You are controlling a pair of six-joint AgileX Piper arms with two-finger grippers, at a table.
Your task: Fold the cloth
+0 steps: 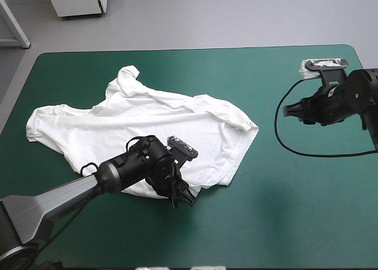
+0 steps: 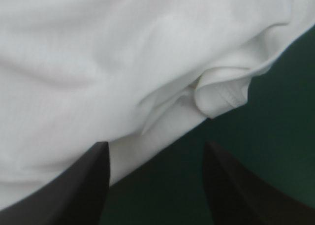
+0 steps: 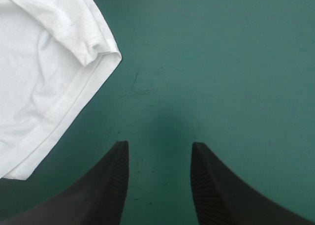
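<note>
Nearest, the left arm (image 1: 118, 172) reaches over the near edge of the T-shirt (image 1: 147, 122). Its jaws stand apart and hold nothing. In the left wrist view one finger (image 2: 74, 185) lies against the white edge and the other (image 2: 236, 185) is over bare cover, with a small bunched fold (image 2: 221, 94) just ahead of them.

The T-shirt lies on the left and middle of the desk (image 1: 295, 217). It is spread out but rumpled, with ridges across the body and one sleeve turned up toward the far edge.

Farther off, the right arm (image 1: 348, 98) hangs over bare cover near the far right corner, well apart from the T-shirt. Its jaws are apart too and empty. The right wrist view shows a hemmed corner (image 3: 98, 52) ahead and to one side.

The step in hand looks like a first grasp at the near edge, so folding has barely begun. Next, the left jaws should probably drop and pinch that edge as one layer, clear of the fold. The right arm likely has to cross to the hemmed corner, so both can pull the cloth flat.
</note>
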